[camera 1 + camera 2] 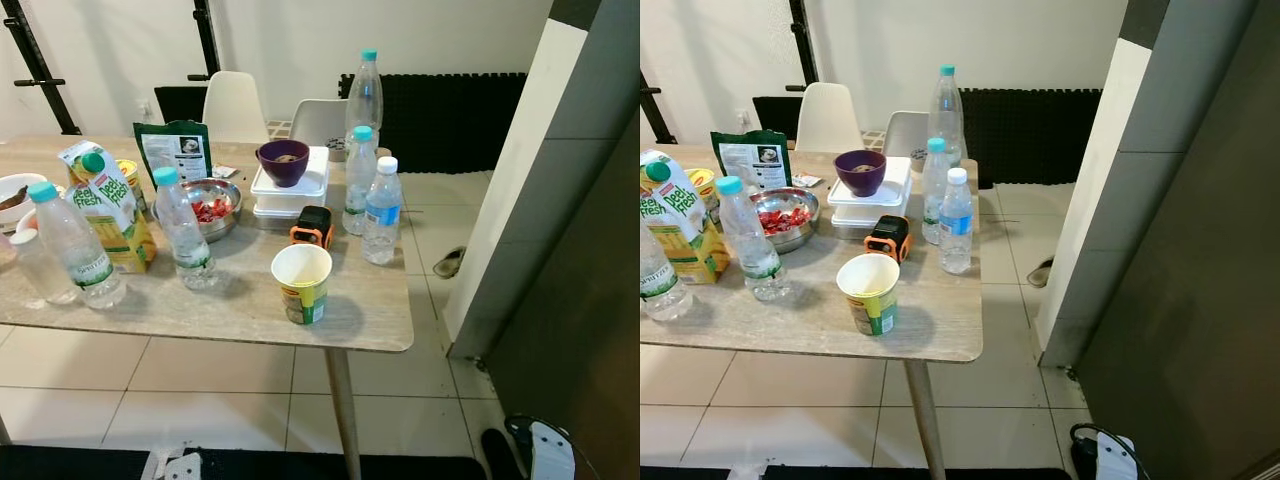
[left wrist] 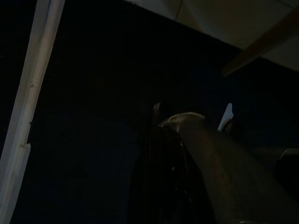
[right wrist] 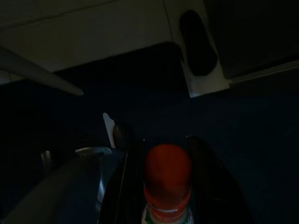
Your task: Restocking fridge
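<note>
So the right pincer [image 3: 161,154] has a bottle with a red cap [image 3: 167,175] sitting right between its two black fingers [image 3: 205,186], one finger on each side of the cap, pinching it. That's down low in the shade over a dark floor mat [image 3: 154,88], with pale floor tiles [image 3: 93,28] past the mat's edge. The left pincer [image 2: 163,154] hangs idle in the dark and I honestly can't tell if it's spread or pressed together.

Up on the table [image 1: 370,320] the paper cup [image 1: 302,283] is the easy landmark, near the front edge. Just behind the cup is a small orange-and-black gadget [image 1: 313,226], and behind that stacked white containers [image 1: 288,195] with a purple bowl [image 1: 283,161] on top. Right of the cup stand three water bottles [image 1: 382,210]. Left of the cup is another water bottle [image 1: 182,228], then a steel bowl of red bits [image 1: 210,206], a juice carton [image 1: 110,205] and one more bottle [image 1: 75,245]
</note>
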Tool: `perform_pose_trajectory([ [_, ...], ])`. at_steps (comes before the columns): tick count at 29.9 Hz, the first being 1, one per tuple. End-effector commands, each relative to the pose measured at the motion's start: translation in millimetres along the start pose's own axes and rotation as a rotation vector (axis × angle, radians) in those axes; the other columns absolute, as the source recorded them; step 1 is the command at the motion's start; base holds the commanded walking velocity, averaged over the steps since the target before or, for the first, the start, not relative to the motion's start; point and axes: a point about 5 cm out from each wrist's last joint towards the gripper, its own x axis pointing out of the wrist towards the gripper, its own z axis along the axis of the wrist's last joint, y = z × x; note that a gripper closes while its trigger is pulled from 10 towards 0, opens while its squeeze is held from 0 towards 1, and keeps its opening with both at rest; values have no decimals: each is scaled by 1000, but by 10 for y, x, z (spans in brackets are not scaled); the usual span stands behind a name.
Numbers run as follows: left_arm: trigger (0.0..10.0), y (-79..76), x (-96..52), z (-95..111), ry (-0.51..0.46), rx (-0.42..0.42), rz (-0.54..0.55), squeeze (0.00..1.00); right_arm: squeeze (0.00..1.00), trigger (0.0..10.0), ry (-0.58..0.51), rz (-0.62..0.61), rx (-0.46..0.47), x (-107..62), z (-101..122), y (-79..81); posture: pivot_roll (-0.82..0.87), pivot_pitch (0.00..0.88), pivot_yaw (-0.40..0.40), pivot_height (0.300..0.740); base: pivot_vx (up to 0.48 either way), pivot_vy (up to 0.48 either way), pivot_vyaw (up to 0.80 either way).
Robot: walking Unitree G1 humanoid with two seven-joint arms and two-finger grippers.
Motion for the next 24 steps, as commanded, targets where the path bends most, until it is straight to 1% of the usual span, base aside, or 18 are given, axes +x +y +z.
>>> perform_pose_trajectory([
  [1,10000,-49,5,-40,13,17,-6,0,0,10000,10,-21,-4,-6,-23,-41,-11,0,-16,740,-255,0,0],
  [10,10000,-67,11,-21,12,34,-9,0,0,10000,17,-24,-17,-5,-37,-31,-7,0,-16,740,-275,0,0],
  [16,10000,-45,3,-51,20,33,-1,0,0,10000,16,-10,-36,2,-26,23,-2,0,-16,740,-303,0,0],
  [24,10000,-28,-2,-67,23,35,2,0,0,10000,17,-3,-39,4,-25,45,-1,0,-14,740,-305,0,0],
])
